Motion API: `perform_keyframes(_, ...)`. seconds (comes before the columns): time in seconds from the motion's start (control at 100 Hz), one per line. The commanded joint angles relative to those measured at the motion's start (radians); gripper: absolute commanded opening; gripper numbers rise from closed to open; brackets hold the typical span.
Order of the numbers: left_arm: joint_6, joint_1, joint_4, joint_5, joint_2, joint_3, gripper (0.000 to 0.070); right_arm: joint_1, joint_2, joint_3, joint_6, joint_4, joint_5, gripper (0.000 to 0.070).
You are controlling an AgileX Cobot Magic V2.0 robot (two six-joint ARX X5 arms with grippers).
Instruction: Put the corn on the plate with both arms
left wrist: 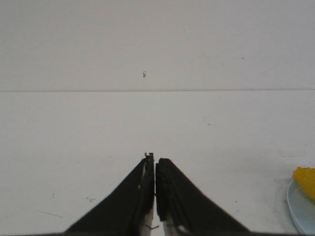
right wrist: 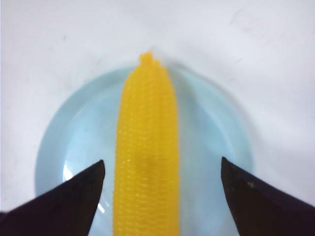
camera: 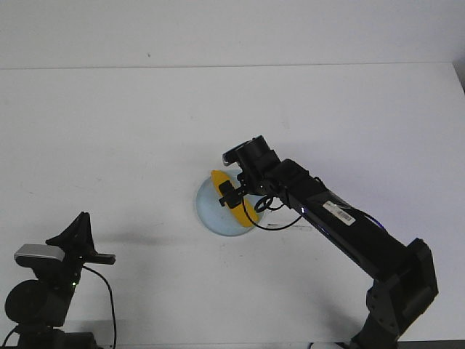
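one corn cob [right wrist: 146, 157] lies on plate [right wrist: 216, 128] | right gripper [right wrist: 160, 196] spread wide, not touching | left gripper [left wrist: 155, 196] pressed together | cob looks light, stiff, bumpy—take it mid-length

A broad white table [camera: 131, 145] fills nearly the whole front view; behind its far edge rises a plain off-white wall [camera: 218, 33]; the light is even and soft, with faint shadows on the tabletop.

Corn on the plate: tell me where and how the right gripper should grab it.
Grip the corn across its thick middle, coming straight down from above. It lies flat along the plate, so only its rounded sides are exposed. The right gripper already hangs open, fingers either side of the cob.
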Motion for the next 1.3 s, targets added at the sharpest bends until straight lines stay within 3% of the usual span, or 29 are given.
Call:
perform_keyframes(0.0, 0.013, 0.003, 0.014, -0.002, -0.001, 0.010, 0.0003, 0.007, 0.002, 0.018, -0.021, -0.010, 0.023, 0.0267)
perform_keyframes(0.09, 0.013, 0.003, 0.014, -0.002, -0.001, 0.010, 0.0003, 0.008, -0.012, 0.018, -0.067, -0.026, 0.041, 0.0077)
perform_keyframes(0.18, 0.013, 0.003, 0.014, -0.003, -0.001, 0.010, 0.0003, 0.008, -0.026, 0.017, -0.088, -0.037, 0.063, 0.0013)
perform_keyframes(0.43, 0.013, 0.003, 0.014, -0.003, -0.001, 0.010, 0.0003, 0.008, -0.109, -0.074, -0.090, 0.013, 0.202, 0.0013)
perform_keyframes(0.88, 0.013, 0.003, 0.014, -0.003, -0.001, 0.010, 0.0003, -0.071, -0.454, -0.490, -0.097, 0.344, 0.155, 0.0013)
perform_keyframes(1.29, 0.013, 0.003, 0.014, -0.003, -0.001, 0.010, 0.0003, -0.322, -0.797, -0.768, -0.034, 0.361, 0.157, 0.0013)
